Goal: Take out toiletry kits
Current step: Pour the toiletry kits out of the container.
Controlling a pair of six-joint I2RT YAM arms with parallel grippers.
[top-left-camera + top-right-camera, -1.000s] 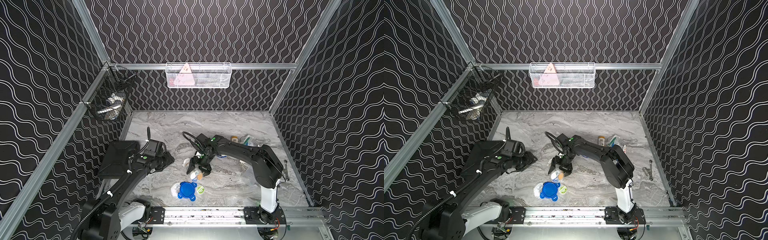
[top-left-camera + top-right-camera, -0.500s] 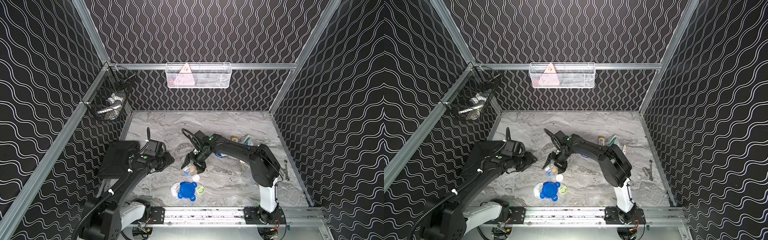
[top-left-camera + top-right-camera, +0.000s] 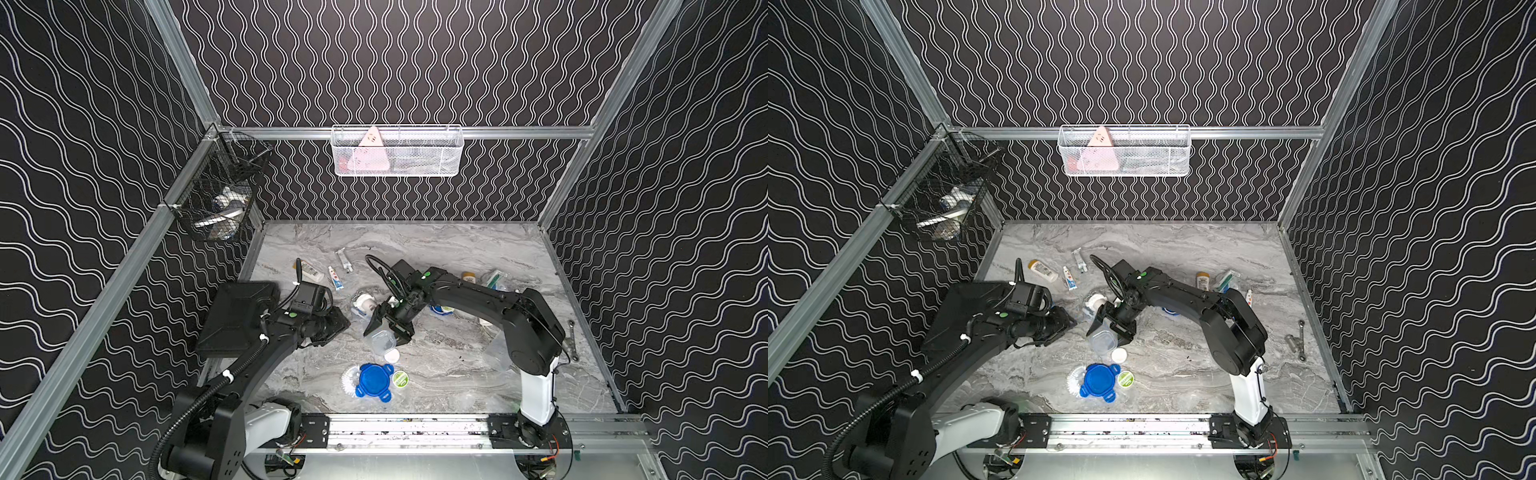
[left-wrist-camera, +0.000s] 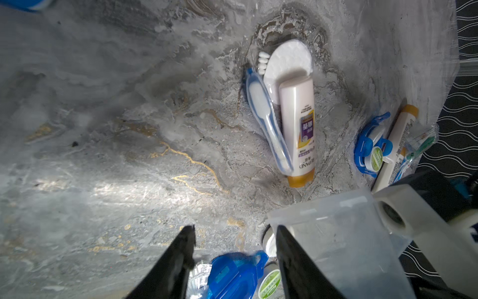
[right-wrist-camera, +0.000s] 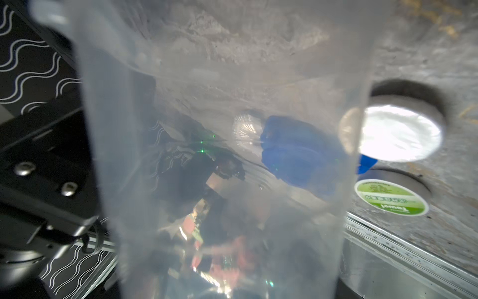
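Top views: right gripper (image 3: 388,329) pinches the clear cup (image 3: 383,341) near the centre of the table (image 3: 457,374); the cup looks empty, and I cannot tell whether it touches the table. Both top views show that grip, right gripper (image 3: 1111,328) on clear cup (image 3: 1101,340). Blue lid (image 3: 372,381) is off, lying at 6 o'clock of the cup, with green towel puck (image 3: 400,378) touching it at 3 o'clock and white puck (image 3: 391,355) between lid and cup. Left gripper (image 3: 332,328) sits at 9 o'clock of the cup, near but apart, with the black case (image 3: 237,318) behind it at 9. White bottle (image 3: 363,303) lies at 11 o'clock of the cup and a toothpaste tube (image 3: 336,277) further out at 11. Second blue lid (image 3: 440,311) is at 2 o'clock, partly under the right arm, with more bottles and a packet beyond it. Left wrist: left gripper (image 4: 234,230) is spread with nothing between the jaws; white bottle (image 4: 298,129) lies flat with a toothbrush (image 4: 266,121) touching its side, and the cup (image 4: 336,246) is beside one finger. Right wrist: clear cup (image 5: 219,155) fills the frame and nothing shows inside; the pucks lie just past its wall. Progress, judged: both lids are off and the contents are scattered on the table, so mostly done. What is left is likely to set this cup down and check for strays. I can't pick out the second cup for sure.
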